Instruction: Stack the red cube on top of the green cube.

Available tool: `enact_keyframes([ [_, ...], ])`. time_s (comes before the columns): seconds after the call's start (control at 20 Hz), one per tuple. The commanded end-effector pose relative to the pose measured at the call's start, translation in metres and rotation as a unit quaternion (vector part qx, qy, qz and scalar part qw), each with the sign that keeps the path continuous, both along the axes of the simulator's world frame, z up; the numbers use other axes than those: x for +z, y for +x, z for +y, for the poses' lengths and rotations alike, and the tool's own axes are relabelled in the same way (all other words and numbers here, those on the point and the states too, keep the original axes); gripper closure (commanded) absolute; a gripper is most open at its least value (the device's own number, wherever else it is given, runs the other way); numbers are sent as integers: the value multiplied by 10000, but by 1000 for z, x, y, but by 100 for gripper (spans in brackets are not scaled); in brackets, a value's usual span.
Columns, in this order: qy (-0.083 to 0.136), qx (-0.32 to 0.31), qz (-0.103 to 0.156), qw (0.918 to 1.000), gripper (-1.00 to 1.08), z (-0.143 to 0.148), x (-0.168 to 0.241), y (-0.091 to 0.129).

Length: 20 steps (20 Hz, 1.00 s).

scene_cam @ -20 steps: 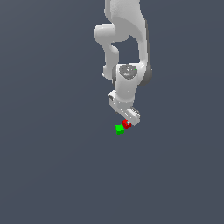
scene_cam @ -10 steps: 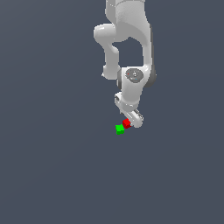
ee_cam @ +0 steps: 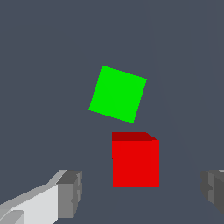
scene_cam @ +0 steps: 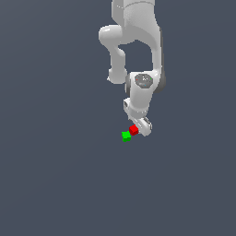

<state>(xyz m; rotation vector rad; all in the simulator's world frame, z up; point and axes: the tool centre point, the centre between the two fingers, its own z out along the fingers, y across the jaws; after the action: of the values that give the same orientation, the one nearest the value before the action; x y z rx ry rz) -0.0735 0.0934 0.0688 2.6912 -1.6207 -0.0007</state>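
Note:
The red cube (scene_cam: 133, 130) rests on the grey floor, with the green cube (scene_cam: 126, 136) right beside it toward the exterior view's left, corners almost meeting. My white gripper (scene_cam: 140, 128) hangs low just over the red cube. In the wrist view the red cube (ee_cam: 135, 159) stands between my fingers; one grey fingertip (ee_cam: 70, 192) and the other (ee_cam: 214, 190) are spread wide, clear of its sides. The gripper (ee_cam: 142, 194) is open and holds nothing. The green cube (ee_cam: 118, 94) lies just beyond the red one, turned at an angle to it.
The white arm (scene_cam: 138, 55) rises behind the cubes in the exterior view. All around them is plain dark grey floor (scene_cam: 60, 175) with no other objects.
The hand has turned and sunk lower toward the red cube, with the elbow shifting to the exterior view's right. Both cubes stay where they were.

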Motion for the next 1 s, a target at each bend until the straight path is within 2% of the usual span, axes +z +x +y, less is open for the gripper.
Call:
enact_keyframes([
  [0.0,0,6,-2,10000,-92,-1,0,0],
  [0.45,0,37,-2,10000,-92,-2,-4,0],
  [0.95,0,44,-2,10000,-92,-2,-44,0],
])
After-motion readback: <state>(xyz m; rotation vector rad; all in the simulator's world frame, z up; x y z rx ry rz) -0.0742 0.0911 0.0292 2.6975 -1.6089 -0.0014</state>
